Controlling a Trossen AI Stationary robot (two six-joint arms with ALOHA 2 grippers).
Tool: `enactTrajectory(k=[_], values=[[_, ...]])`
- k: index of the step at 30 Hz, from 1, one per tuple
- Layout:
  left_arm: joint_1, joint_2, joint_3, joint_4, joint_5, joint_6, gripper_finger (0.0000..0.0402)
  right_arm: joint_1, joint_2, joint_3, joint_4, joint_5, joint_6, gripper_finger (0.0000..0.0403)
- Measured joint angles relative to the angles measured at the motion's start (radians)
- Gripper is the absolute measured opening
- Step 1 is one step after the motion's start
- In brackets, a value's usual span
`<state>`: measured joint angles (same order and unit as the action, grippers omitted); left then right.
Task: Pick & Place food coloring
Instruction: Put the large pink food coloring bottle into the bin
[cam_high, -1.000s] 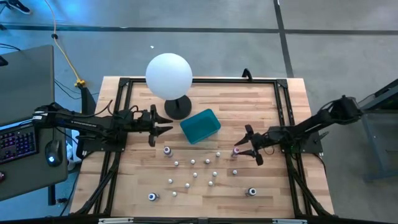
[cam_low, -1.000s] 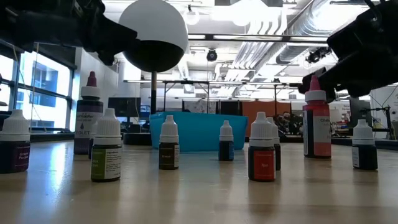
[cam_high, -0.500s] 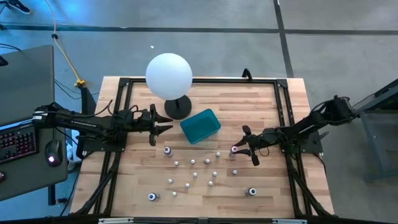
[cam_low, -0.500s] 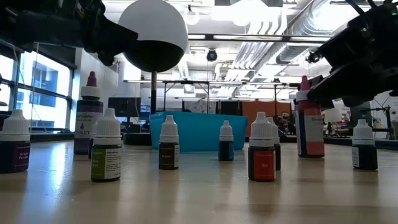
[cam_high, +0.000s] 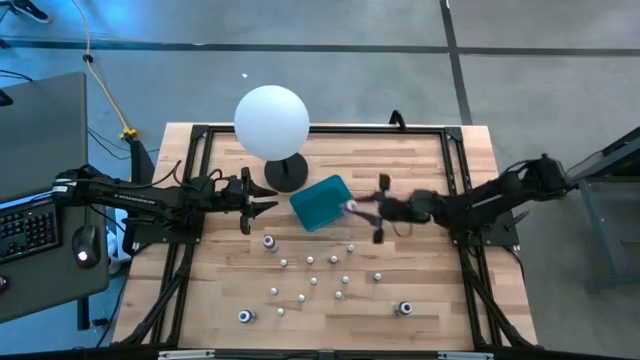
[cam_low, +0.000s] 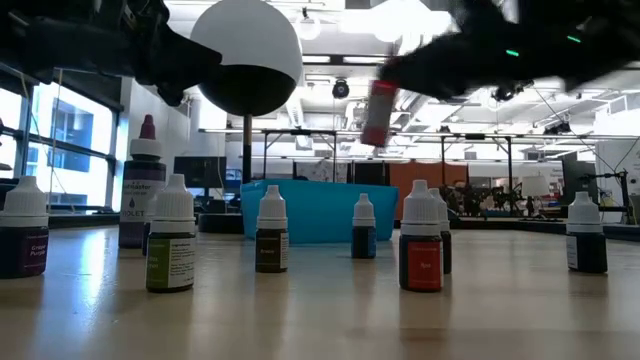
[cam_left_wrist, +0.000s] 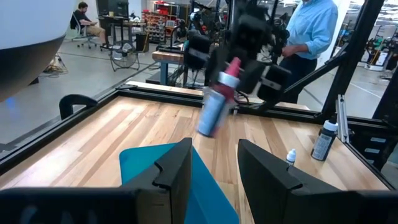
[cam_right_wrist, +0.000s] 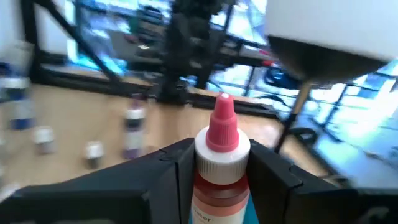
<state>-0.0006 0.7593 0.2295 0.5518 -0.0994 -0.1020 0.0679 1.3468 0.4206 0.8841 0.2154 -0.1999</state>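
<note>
My right gripper (cam_high: 362, 208) is shut on a red food coloring bottle with a pink top (cam_high: 350, 206). It holds the bottle in the air at the right edge of the teal tray (cam_high: 322, 202). The low view shows the bottle (cam_low: 378, 110) high above the table, and the left wrist view shows it tilted (cam_left_wrist: 216, 102). My left gripper (cam_high: 266, 208) hovers open just left of the tray and touches nothing. Several other small bottles (cam_high: 310, 260) stand upright on the wood nearer the near edge. My right gripper pinches the red bottle between its two fingers (cam_right_wrist: 168, 177) at the upper body (cam_right_wrist: 214, 186), just below the white collar. The fingers reach in about level from the table's right. The bottle is lifted clear of the table and tilted, with its pink top (cam_right_wrist: 222, 127) free.
A white globe lamp (cam_high: 271, 120) stands on its dark base behind the tray. A taller violet bottle (cam_high: 268, 242) stands near the left gripper. Black frame rails (cam_high: 320, 130) run around the table. A person (cam_left_wrist: 314, 37) stands beyond the table's right side.
My right gripper has carried the red bottle from where it stood on the right part of the table, up and toward the left, to the teal tray's right edge. The bottle is now lifted clear and tilted. The left arm has kept still.
</note>
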Motion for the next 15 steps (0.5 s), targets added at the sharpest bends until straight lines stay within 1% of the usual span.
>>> enactTrajectory(k=[3, 5, 8, 11, 15], values=[[0.0, 0.0, 0.0, 0.0, 0.0, 0.0, 0.0129, -0.086, 0.029, 0.147, -0.215, -0.068, -0.018, 0.011], [0.0, 0.0, 0.0, 0.0, 0.0, 0.0, 0.0129, -0.135, 0.083, 0.215, -0.275, -0.118, 0.026, 0.0119], [0.0, 0.0, 0.0, -0.002, 0.0, 0.0, 0.0129, -0.186, 0.191, 0.263, -0.255, -0.162, 0.064, 0.0127], [0.0, 0.0, 0.0, -0.003, 0.003, -0.006, 0.0129, -0.222, 0.296, 0.269, -0.187, -0.162, 0.074, 0.0116], [0.0, 0.0, 0.0, -0.005, 0.006, -0.032, 0.0129, -0.268, 0.397, 0.269, -0.087, -0.159, 0.145, 0.0109]])
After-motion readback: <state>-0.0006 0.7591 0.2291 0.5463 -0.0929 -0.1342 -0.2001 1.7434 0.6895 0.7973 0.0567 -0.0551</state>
